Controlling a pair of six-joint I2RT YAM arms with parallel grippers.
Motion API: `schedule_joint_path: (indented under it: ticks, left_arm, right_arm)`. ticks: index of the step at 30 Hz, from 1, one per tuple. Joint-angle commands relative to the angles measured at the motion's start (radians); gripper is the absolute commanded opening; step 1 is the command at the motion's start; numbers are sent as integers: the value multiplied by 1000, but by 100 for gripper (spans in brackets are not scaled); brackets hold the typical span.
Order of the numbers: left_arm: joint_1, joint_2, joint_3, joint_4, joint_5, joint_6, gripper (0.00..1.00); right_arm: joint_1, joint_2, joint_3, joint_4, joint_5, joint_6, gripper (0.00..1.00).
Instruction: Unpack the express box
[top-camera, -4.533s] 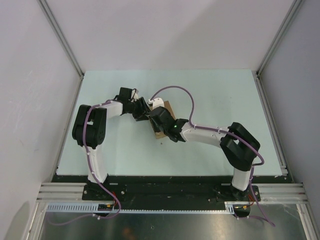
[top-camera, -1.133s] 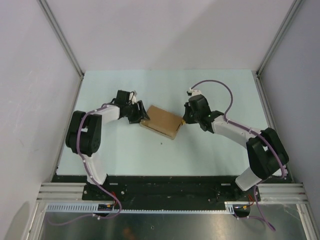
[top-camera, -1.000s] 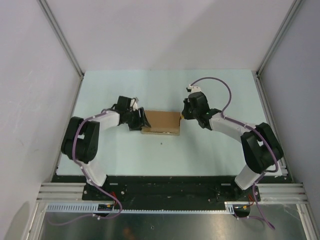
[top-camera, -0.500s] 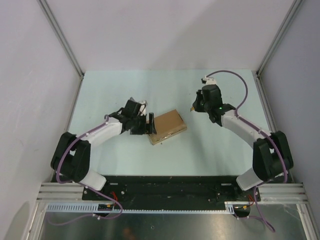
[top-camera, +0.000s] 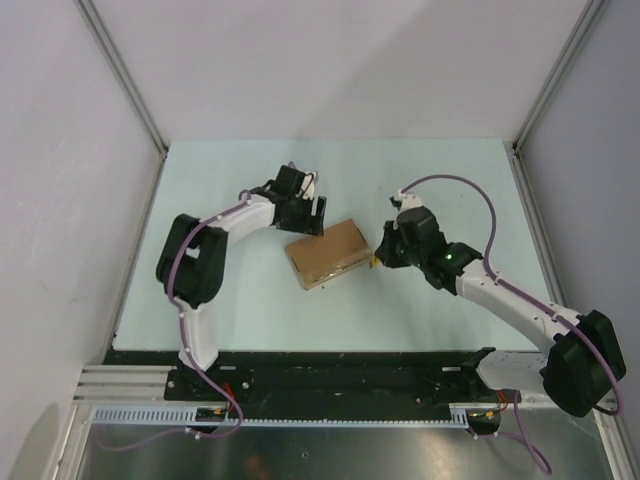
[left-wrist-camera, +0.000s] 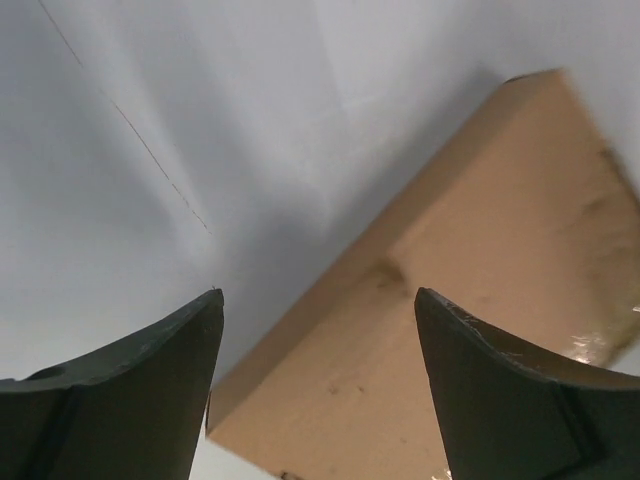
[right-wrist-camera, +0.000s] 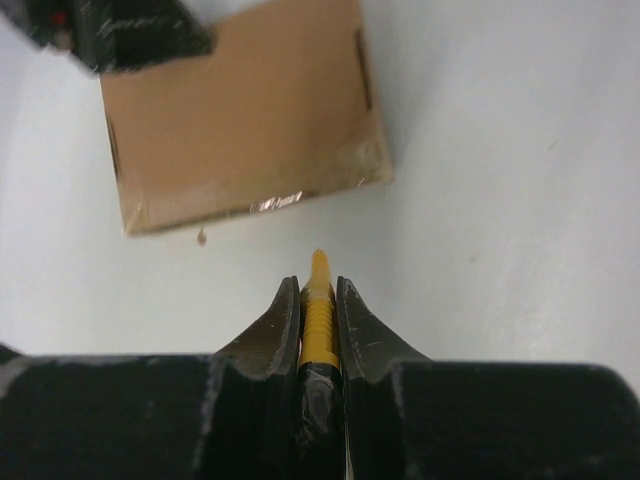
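Express box (top-camera: 325, 252) lies flat near the middle of the table (top-camera: 230, 300), a little toward the left edge. Its sides are skewed to the table's edges. Plain brown cardboard, top face closed. A strip of shiny clear tape runs along the side facing the right arm.

Left gripper (top-camera: 308, 210): released, jaws spread wide, nothing between them. It sits at the box's far left corner, on the side toward the table's far edge. Left wrist view looks down between the two dark fingertips (left-wrist-camera: 160, 360) onto the box top (left-wrist-camera: 450, 330) and bare table. Cannot tell if a finger touches the cardboard.

Right gripper (top-camera: 381, 257): clenched on a yellow utility knife (right-wrist-camera: 318, 300). The knife's yellow tip pokes out past the fingers and points at the taped side of the box (right-wrist-camera: 240, 110). A strip of bare table separates tip and box; not touching.
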Motion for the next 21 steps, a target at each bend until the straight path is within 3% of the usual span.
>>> schedule_joint_path:
  ticks: [1, 5, 10, 17, 21]
  left_arm:
    - [3, 60, 41, -43, 69, 58, 78]
    - [6, 39, -24, -41, 118, 35, 66]
    - [40, 5, -128, -49, 260, -95, 56]
    - [87, -39, -306, -44, 307, -341, 54]
    - [86, -76, -401, 14, 335, -566, 53]
  right_arm:
    - [91, -11, -33, -17, 35, 62, 0]
    - [127, 10, -33, 11, 50, 91, 0]
    - [125, 66, -33, 54, 61, 86, 0]
    - [102, 130, -20, 95, 82, 66, 0]
    - [98, 141, -17, 101, 87, 65, 0]
